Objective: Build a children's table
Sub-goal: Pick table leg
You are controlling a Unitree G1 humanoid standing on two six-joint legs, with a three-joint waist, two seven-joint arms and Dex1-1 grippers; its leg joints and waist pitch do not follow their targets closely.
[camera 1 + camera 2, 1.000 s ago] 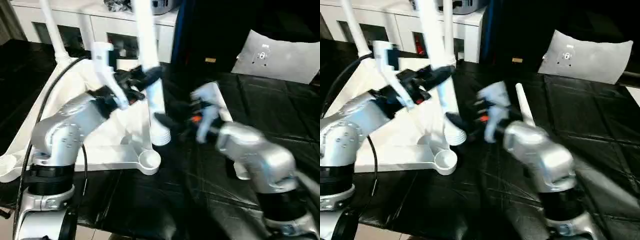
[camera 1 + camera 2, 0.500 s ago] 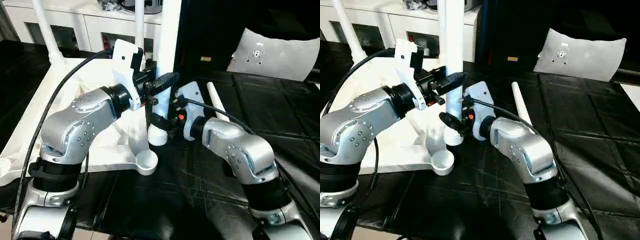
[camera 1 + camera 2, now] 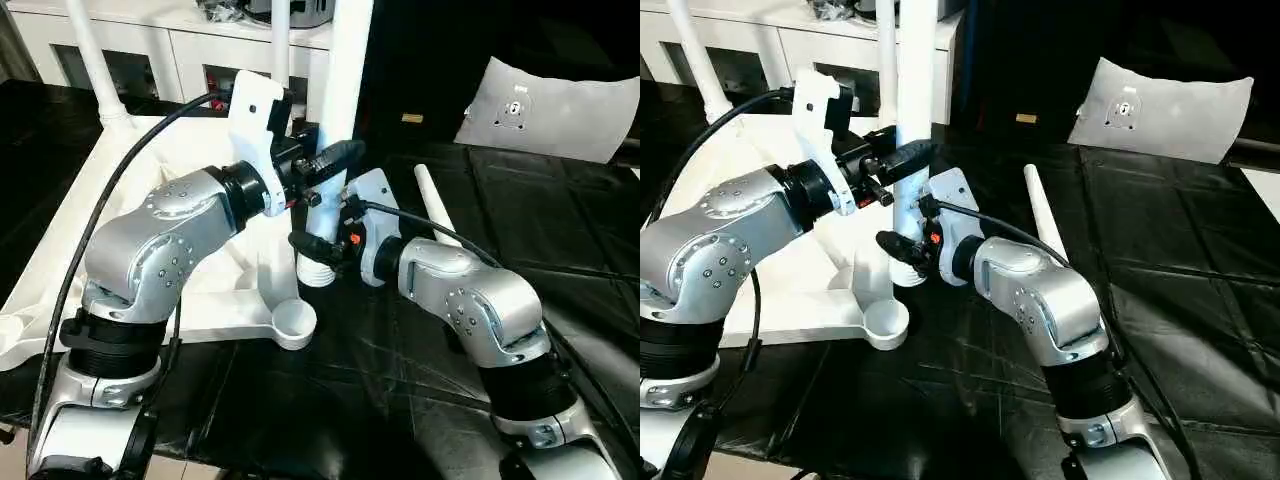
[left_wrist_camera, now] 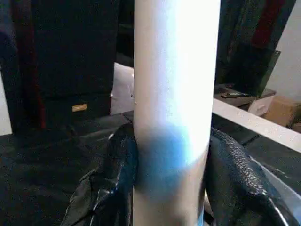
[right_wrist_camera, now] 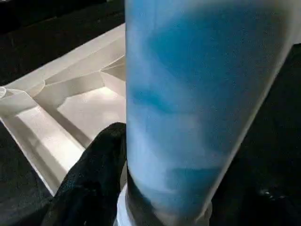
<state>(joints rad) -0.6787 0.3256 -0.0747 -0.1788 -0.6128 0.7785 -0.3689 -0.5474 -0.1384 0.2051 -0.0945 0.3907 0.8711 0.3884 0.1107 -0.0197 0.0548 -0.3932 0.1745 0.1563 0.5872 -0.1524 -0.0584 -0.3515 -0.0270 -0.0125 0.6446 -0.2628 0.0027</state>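
Jaws first: the left gripper (image 3: 322, 163) is clamped on an upright white leg (image 3: 344, 70), one black finger (image 4: 109, 188) pressed to each side of the shaft. Lower on the same leg, the right gripper (image 3: 316, 247) sits at the ribbed threaded end, with a black finger (image 5: 89, 174) against the leg's side; its other finger is hidden, so I cannot tell whether it grips. The threaded end hangs just above the tabletop's (image 3: 60, 250) near edge, close to the empty round corner socket (image 3: 293, 321). The tabletop lies underside up on the black mat (image 3: 400, 400), two legs (image 3: 85, 50) already standing in it. A spare leg (image 3: 1043, 222) lies on the mat to the right.
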